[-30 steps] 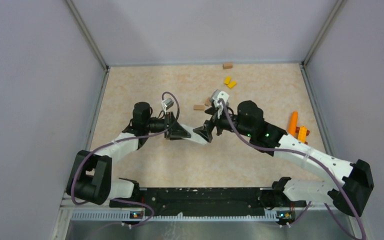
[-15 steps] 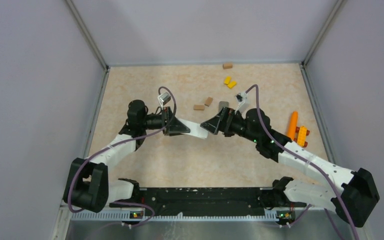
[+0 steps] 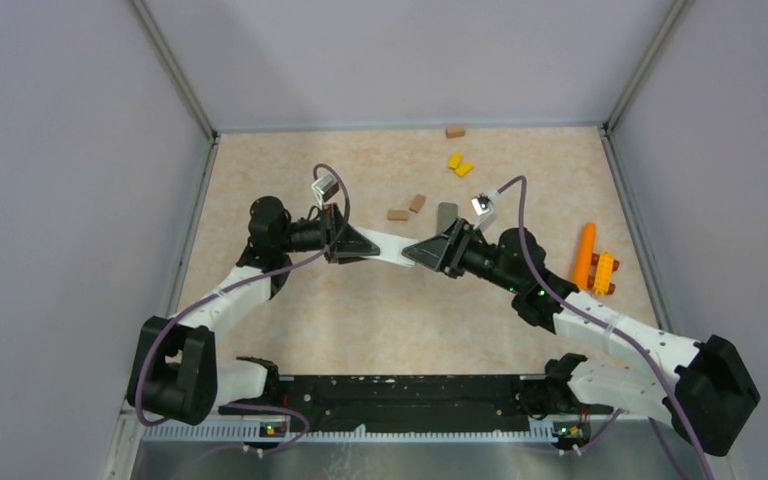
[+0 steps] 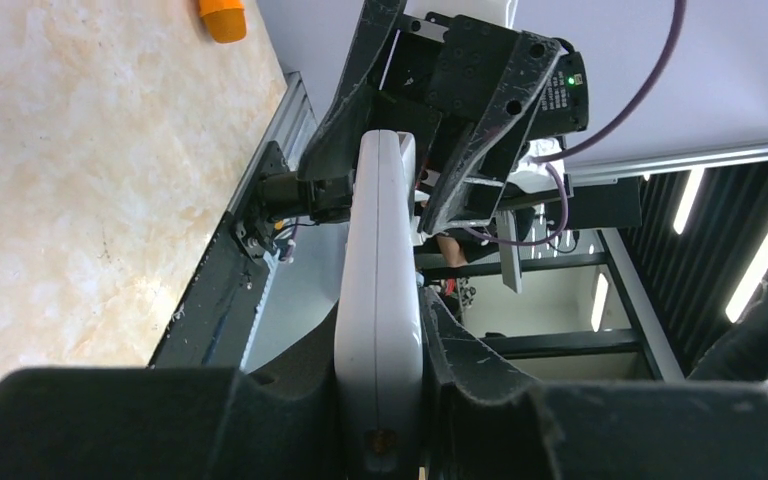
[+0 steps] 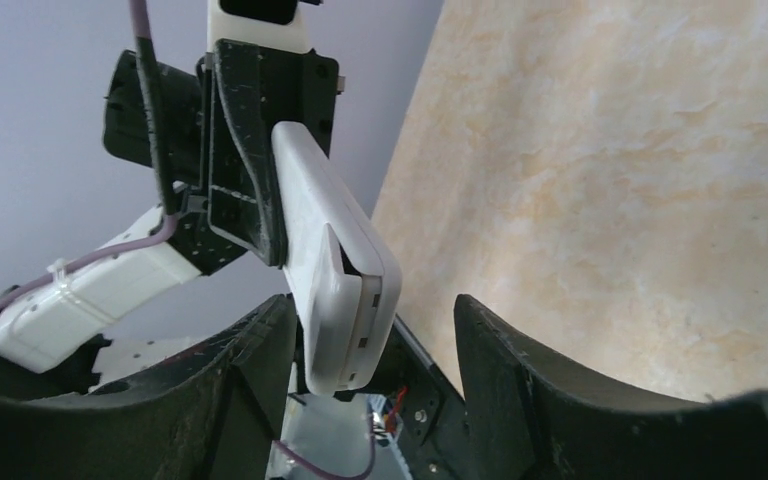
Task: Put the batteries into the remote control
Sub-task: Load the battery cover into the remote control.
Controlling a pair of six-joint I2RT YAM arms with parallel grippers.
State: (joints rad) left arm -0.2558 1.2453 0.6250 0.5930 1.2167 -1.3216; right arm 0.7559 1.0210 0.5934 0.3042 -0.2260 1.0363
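The scene is being enclosed on three sides by plain pale-lilac walls (image 3: 80,200) with grey metal strips running up the far corners. The floor of this enclosure is being formed by a beige, marbled bench (image 3: 290,180).

Above the middle of the bench, a slim white plastic remote control (image 3: 393,247) is being held clear of the surface, lying roughly level between the two arms. One end is being clamped firmly by the black fingers of the left gripper (image 3: 374,246). The other end is being straddled by the right gripper (image 3: 410,251), whose jaws are being kept apart, with a gap showing beside the remote control in the right wrist view.

Near the right edge, a long orange carrot-shaped piece (image 3: 585,255) is being flanked by a yellow-orange block (image 3: 605,268). Behind the grippers, a flat grey strip (image 3: 447,214) and two small brown blocks (image 3: 406,208) are being carried by the bench. Towards the far edge, two yellow blocks (image 3: 459,164) and another brown block (image 3: 455,131) are being carried too.
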